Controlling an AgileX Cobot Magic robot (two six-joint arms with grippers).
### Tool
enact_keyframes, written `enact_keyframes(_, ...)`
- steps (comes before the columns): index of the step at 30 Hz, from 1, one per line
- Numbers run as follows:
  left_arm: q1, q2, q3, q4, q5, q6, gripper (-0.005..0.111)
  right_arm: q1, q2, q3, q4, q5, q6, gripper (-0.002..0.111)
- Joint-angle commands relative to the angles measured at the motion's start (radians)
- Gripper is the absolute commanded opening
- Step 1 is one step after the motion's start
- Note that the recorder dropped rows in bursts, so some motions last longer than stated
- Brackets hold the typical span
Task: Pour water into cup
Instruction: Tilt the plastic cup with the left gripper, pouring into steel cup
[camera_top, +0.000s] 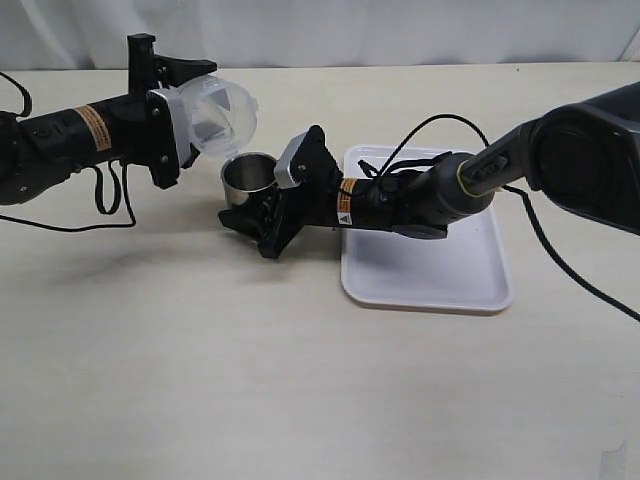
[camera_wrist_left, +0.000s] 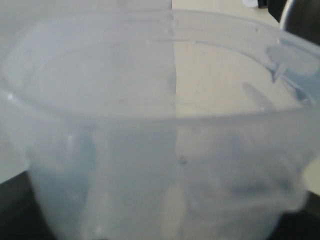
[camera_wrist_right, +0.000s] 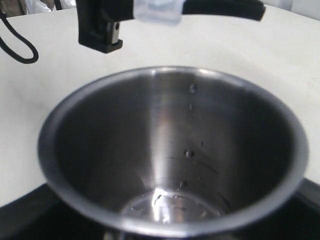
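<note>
The steel cup (camera_top: 248, 180) stands on the table, and my right gripper (camera_top: 262, 222) is shut around it. In the right wrist view the cup (camera_wrist_right: 170, 150) fills the frame; droplets cling to its inner wall and a little clear water (camera_wrist_right: 170, 205) lies at the bottom. My left gripper (camera_top: 170, 110) is shut on a translucent plastic beaker (camera_top: 222, 115), tipped on its side with its mouth just above and behind the cup's rim. The beaker (camera_wrist_left: 150, 150) fills the left wrist view and hides the fingers; no stream of water shows.
A white tray (camera_top: 430, 270) lies right of the cup, under my right arm. Black cables trail from both arms, one looping on the table at the left (camera_top: 110, 200). The table's far edge runs behind the left arm.
</note>
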Motion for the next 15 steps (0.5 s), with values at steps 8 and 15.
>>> enact_keyframes(8, -0.053, -0.006, -0.053, -0.029, 0.032, 0.011, 0.000, 0.000, 0.008, 0.003, -0.015, 0.037, 0.007, 0.004)
enact_keyframes(15, -0.055, -0.006, -0.053, -0.040, 0.078, 0.011, 0.000, 0.000, 0.008, 0.003, -0.015, 0.037, 0.007, 0.004)
